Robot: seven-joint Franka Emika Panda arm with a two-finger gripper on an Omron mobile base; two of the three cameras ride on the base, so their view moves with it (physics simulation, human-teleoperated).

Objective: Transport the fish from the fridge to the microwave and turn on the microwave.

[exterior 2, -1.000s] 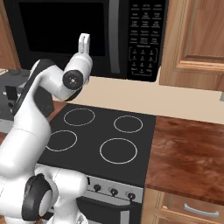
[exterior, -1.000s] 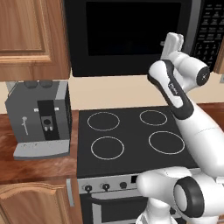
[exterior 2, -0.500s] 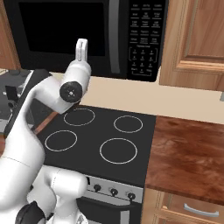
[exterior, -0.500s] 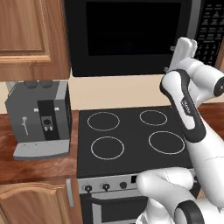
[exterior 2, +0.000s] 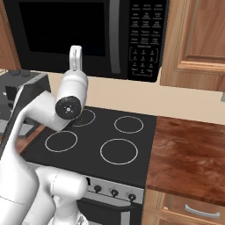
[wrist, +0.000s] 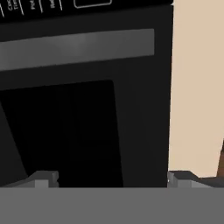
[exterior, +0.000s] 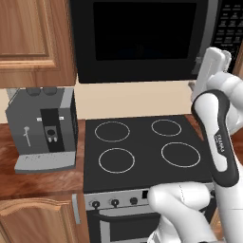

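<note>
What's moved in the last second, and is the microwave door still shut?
The arm has swung rightward toward the keypad side of the microwave, carrying the hand in front of the door handle. Its fingers stand wide apart in the hand view, with nothing between them. The microwave door is closed as before. The stove and coffee machine have not shifted.

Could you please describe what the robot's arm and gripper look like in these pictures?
The glossy white, rounded arm has dark grey joint bands, one bearing small white lettering, and a round dark grey cap with a centre screw. The gripper ends in two small grey finger tips. No cables show.
</note>
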